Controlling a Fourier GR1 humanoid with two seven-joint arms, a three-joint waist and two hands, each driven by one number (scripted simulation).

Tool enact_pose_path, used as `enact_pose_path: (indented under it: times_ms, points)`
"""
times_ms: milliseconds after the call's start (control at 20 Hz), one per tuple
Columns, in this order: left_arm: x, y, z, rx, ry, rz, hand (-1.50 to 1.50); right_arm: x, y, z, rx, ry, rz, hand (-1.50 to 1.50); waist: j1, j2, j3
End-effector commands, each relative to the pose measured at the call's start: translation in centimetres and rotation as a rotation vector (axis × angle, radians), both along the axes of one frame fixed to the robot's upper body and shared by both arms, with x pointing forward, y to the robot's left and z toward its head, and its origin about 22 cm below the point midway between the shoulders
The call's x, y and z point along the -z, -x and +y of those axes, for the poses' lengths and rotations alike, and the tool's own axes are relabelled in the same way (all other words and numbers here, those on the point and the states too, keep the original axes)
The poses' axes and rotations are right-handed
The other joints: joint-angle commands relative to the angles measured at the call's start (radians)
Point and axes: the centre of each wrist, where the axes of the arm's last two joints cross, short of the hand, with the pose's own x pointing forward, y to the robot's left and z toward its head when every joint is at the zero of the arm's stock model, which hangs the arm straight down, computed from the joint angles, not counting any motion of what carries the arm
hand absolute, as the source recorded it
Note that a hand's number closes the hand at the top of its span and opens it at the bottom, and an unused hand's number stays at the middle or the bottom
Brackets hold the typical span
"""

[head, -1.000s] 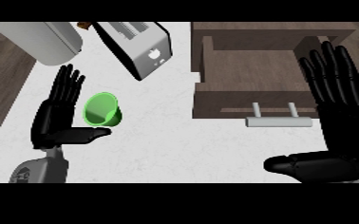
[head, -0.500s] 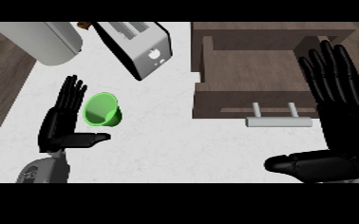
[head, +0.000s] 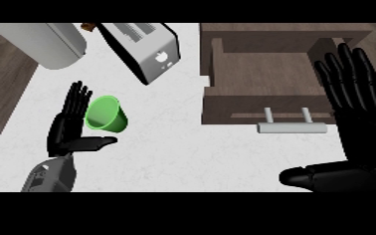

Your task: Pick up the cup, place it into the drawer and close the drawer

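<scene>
**Closing in on the cup**

Head view: my left robot hand was released, fingers straight, just beside the green cup on the counter. I needed to curl round it squarely. Right robot hand rested released by the open drawer.

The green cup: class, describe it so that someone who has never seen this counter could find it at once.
Start at the white counter and go to its left half, below the tilted silver toaster. There the green cup sits beside the open left hand. It is the only brightly coloured thing in view.
</scene>
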Motion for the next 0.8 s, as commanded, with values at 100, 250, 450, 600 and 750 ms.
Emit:
enact_pose_path:
  times_ms: [100,250,450,600,750]
  points:
    - [2.2,-0.4,-0.4,-0.039,0.002,0.030,-1.50,-0.3,0.4,0.5,-0.015,0.026,-0.002,-1.50,-0.003,0.002,-0.003]
    - [3.1,2.2,1.7,-0.022,0.021,0.037,-1.50,0.0,0.1,-1.0,0.011,0.000,0.006,-1.50,0.001,0.002,-0.003]
    - [3.1,-0.1,1.1,-0.027,0.005,0.043,-1.50,0.8,1.8,-0.8,-0.013,-0.017,0.000,-1.50,-0.003,0.002,-0.003]
    - [4.7,-0.3,0.7,0.001,0.002,0.059,-1.50,1.2,-0.9,-0.2,-0.019,0.008,0.006,-1.50,-0.005,0.004,-0.003]
    - [5.2,0.4,1.5,0.003,-0.001,0.026,-1.50,0.0,-0.1,0.4,-0.002,0.005,-0.001,-1.50,-0.004,0.003,-0.003]
